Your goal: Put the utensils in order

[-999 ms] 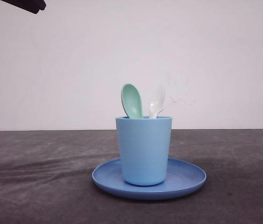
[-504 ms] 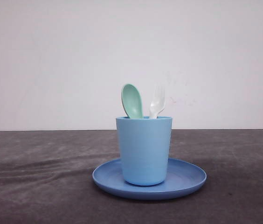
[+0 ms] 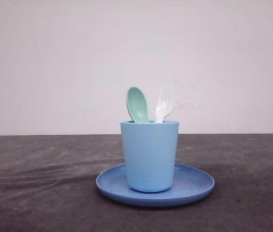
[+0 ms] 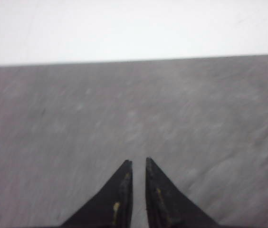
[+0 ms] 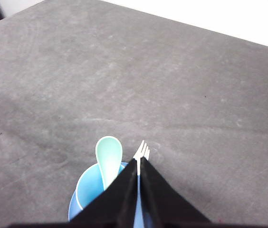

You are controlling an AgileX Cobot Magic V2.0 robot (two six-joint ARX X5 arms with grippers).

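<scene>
Right wrist view: right hand [image 5: 138,167] pressed together, empty, above the cup.
Left hand [image 4: 138,164]: nearly closed, holding nothing, over bare grey bench [image 4: 53,123].
Change: the dark arm tip seen a second ago has left the front view; nothing else moved, so sorting looks finished.
Light blue plastic cup [image 3: 149,154]: holds pale mint-green plastic spoon [image 3: 137,104] and small white plastic fork [image 3: 163,105], heads up.
Round blue plate [image 3: 194,186]: carries the cup.

right claw [image 5: 138,164] nearly closed, above cup [image 5: 89,192] | spoon [image 5: 108,156], fork [image 5: 141,151] upright inside | grey counter [image 5: 196,95]
</scene>
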